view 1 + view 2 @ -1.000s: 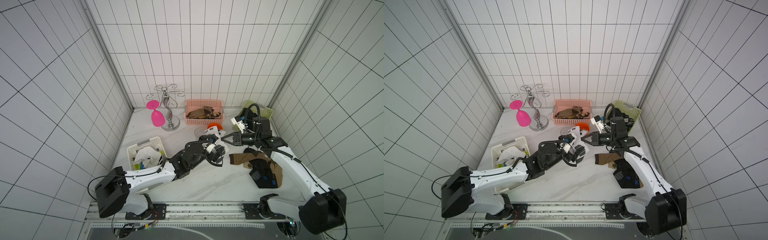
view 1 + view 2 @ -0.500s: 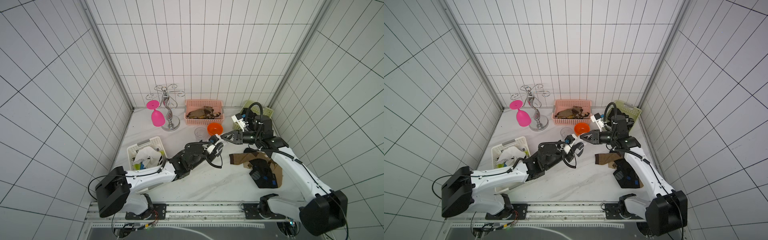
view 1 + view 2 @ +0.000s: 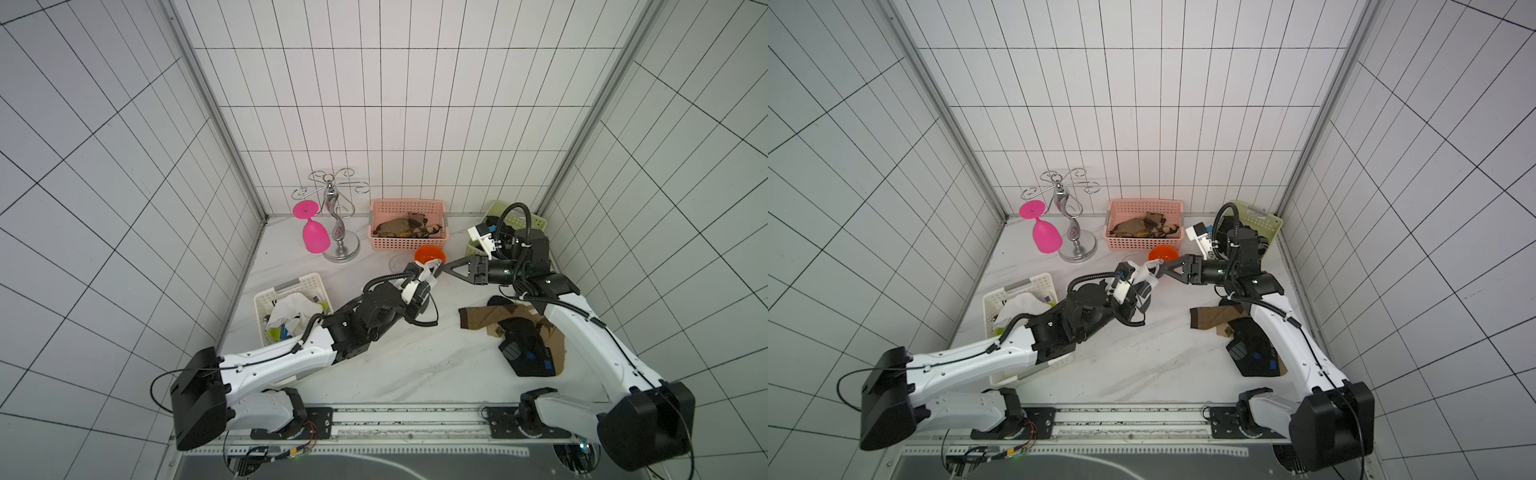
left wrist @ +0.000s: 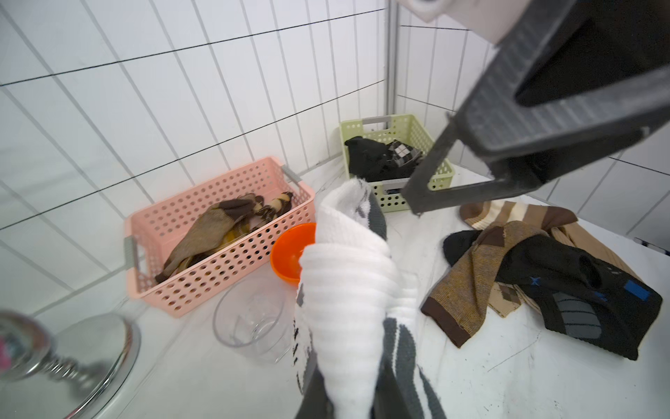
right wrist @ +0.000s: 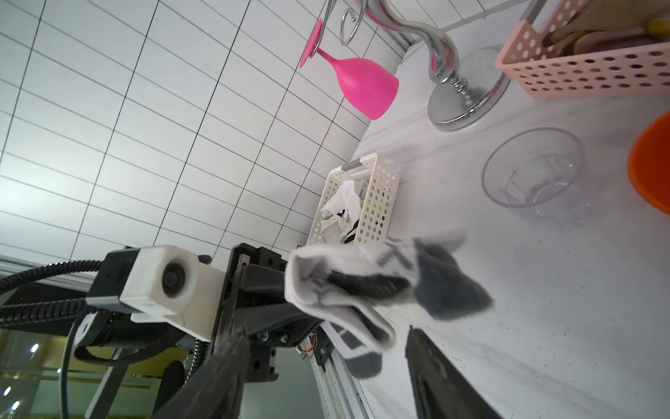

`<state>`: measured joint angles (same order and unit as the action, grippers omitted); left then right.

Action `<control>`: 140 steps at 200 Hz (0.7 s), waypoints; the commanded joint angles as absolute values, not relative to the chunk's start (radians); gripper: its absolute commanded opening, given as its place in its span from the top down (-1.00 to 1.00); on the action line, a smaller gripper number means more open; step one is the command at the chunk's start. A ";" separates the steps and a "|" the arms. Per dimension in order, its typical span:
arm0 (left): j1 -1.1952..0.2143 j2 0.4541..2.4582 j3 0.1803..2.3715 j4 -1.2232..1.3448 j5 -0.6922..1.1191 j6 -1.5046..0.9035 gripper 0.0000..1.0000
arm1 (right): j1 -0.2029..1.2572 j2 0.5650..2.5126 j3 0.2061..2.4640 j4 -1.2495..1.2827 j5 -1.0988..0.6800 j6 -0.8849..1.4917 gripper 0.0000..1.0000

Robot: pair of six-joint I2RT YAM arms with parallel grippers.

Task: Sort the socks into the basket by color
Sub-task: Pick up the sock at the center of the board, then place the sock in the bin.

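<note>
A: Sock under observation?

B: 1 white ribbed fabric sock with grey marks (image 4: 348, 290), bunched and folded over, held clear of the white marble tabletop (image 4: 471, 381).

A: Left claw?

B: Left claw (image 4: 346, 397) pressed together on that sock, pinching 1 end. The rest sticks out past its tips.

A: Right claw?

B: Right claw (image 5: 325, 330) spread wide, facing the left claw tip to tip. The sock's free end hangs just beyond its 2 fingertips (image 5: 232, 355). Contact cannot be told.

A: Surroundings?

B: Beyond the left claw's tips: pink perforated plastic basket (image 4: 232, 261) holding brown socks (image 4: 203, 235), and green perforated plastic basket (image 4: 402, 128) holding black socks (image 4: 369, 159). Behind the right claw, partly beneath its arm: 1 loose heap of brown and black socks (image 4: 525, 275). Behind the left claw: white perforated plastic basket (image 5: 380, 188) with white socks (image 5: 344, 203).
</note>
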<state>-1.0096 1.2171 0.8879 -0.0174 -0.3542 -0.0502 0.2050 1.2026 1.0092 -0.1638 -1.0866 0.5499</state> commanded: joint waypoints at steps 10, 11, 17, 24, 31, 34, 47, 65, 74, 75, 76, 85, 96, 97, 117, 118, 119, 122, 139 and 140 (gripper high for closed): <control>-0.966 1.088 0.942 -0.347 -0.524 -0.329 1.00 | 0.181 1.236 1.088 -0.138 -1.055 0.564 -0.43; -0.963 1.084 0.942 -0.354 -0.525 -0.338 1.00 | 0.180 1.238 1.087 -0.138 -1.056 0.565 -0.43; -0.947 1.061 0.945 -0.404 -0.538 -0.397 1.00 | 0.180 1.245 1.079 -0.139 -1.054 0.565 -0.43; -0.919 1.037 0.954 -0.471 -0.541 -0.448 1.00 | 0.178 1.255 1.072 -0.147 -1.043 0.563 -0.44; -0.884 1.021 0.968 -0.539 -0.542 -0.494 1.00 | 0.178 1.263 1.068 -0.167 -1.028 0.551 -0.44; -0.868 1.016 0.975 -0.576 -0.544 -0.514 1.00 | 0.178 1.267 1.068 -0.176 -1.020 0.544 -0.44; -0.795 0.996 0.991 -0.688 -0.545 -0.577 1.00 | 0.178 1.287 1.067 -0.215 -0.999 0.516 -0.43; -0.670 0.973 0.993 -0.778 -0.497 -0.621 1.00 | 0.178 1.313 1.067 -0.266 -0.970 0.482 -0.43; -0.591 0.960 0.988 -0.802 -0.458 -0.631 1.00 | 0.178 1.327 1.068 -0.290 -0.964 0.464 -0.43; -0.582 0.959 0.987 -0.805 -0.452 -0.633 1.00 | 0.179 1.329 1.068 -0.292 -0.963 0.462 -0.43; -0.572 0.958 0.987 -0.806 -0.447 -0.633 1.00 | 0.179 1.329 1.068 -0.295 -0.963 0.460 -0.43; -0.489 0.951 0.983 -0.828 -0.404 -0.640 1.00 | 0.179 1.337 1.069 -0.302 -0.956 0.446 -0.43; -0.406 0.945 0.979 -0.858 -0.385 -0.645 1.00 | 0.178 1.339 1.062 -0.322 -0.945 0.438 -0.42; -0.399 0.944 0.979 -0.859 -0.386 -0.646 1.00 | 0.179 1.340 1.061 -0.325 -0.943 0.438 -0.43; -0.289 0.946 0.986 -0.916 -0.409 -0.628 1.00 | 0.178 1.337 1.048 -0.335 -0.931 0.427 -0.42; -0.284 0.946 0.986 -0.918 -0.408 -0.626 1.00 | 0.178 1.337 1.048 -0.335 -0.930 0.426 -0.42; -0.279 0.948 0.987 -0.921 -0.407 -0.622 1.00 | 0.179 1.338 1.048 -0.335 -0.930 0.425 -0.42; -0.265 0.952 0.988 -0.927 -0.403 -0.614 1.00 | 0.178 1.339 1.046 -0.336 -0.929 0.425 -0.42; -0.193 0.984 1.001 -0.971 -0.396 -0.585 1.00 | 0.178 1.348 1.034 -0.341 -0.927 0.420 -0.42; -0.190 0.986 1.002 -0.972 -0.397 -0.583 1.00 | 0.179 1.348 1.033 -0.341 -0.927 0.419 -0.41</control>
<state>-0.2611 0.9646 0.9726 -0.8688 -0.4103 -0.5915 0.1829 1.3411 1.0092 -0.3050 -0.9440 0.4606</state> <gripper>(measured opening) 0.124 0.710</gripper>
